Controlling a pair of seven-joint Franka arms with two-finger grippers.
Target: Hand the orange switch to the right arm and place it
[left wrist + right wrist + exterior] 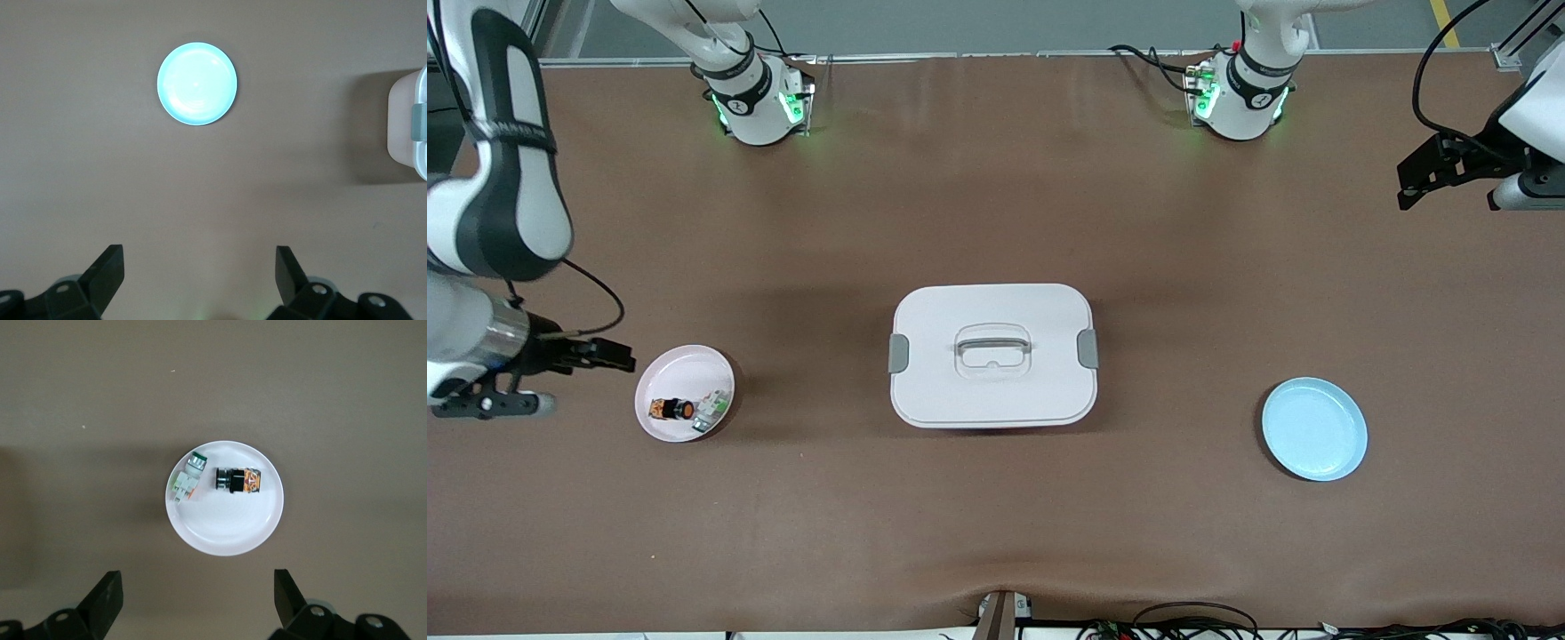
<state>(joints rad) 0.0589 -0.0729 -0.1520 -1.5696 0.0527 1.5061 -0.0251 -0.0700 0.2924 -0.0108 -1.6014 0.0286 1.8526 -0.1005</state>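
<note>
Orange switch (671, 410) lay on its side in pink plate (660, 384) near table's (996, 533) edge at right arm's end, just beside green-and-white part (710, 411). Right gripper (605, 356) hung beside plate, over that table edge, fingers (107, 600) spread wide, empty. Left gripper (1427, 173) waited above table's edge at left arm's end, fingers (110, 270) also apart, empty. White lidded box (993, 354) sat mid-table. Blue plate (1314, 428) bare, toward left arm's end.

A white box (993, 356) with a lid sits mid-counter (996, 533). A blue plate (1314, 428) lies near it. A pink plate (685, 382) holds a green-and-white part (710, 411).
</note>
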